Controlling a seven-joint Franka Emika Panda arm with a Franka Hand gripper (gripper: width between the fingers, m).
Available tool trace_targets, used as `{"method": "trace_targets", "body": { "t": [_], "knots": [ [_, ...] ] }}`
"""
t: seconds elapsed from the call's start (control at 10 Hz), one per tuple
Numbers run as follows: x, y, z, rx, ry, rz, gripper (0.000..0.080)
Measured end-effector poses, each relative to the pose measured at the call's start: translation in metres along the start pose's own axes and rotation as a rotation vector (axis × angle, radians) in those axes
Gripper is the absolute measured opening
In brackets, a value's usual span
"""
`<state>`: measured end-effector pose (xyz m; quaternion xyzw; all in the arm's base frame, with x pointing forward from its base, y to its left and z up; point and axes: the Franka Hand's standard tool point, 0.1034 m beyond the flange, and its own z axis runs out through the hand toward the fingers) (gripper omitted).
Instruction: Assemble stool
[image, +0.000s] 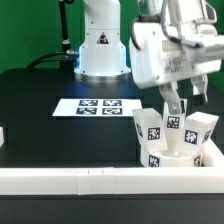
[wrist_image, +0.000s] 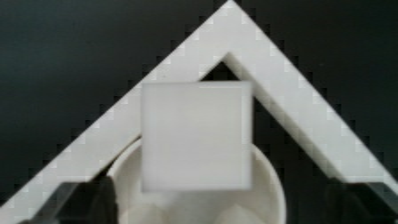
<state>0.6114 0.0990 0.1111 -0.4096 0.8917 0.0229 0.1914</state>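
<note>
1. At the exterior view's left lies the marker board (image: 97, 105); the stool (image: 175, 140) stands at the right against the border bar (image: 100, 180), legs up.
2. We judge leg-fitting nearly finished; next comes a clean retreat upward.
3. Our gripper (image: 178, 107) hangs over a leg (wrist_image: 192, 135), fingers apart, gripping nothing.

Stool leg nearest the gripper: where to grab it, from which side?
Grip the leg on its upper end, coming straight down from above. It stands upright on the round seat, so the top is the free end, while two other tagged legs crowd its sides. The gripper already hangs above it, jaws open.
</note>
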Motion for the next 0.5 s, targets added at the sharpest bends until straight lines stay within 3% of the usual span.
{"method": "trace_targets", "body": {
  "t": [0.2,0.5],
  "knots": [
    [-0.0038,-0.0047,-0.0226,0.005,-0.027,-0.008,0.0641],
    [-0.0005,-0.0014,-0.0153,-0.001,-0.016,-0.012,0.0649]
  ]
}}
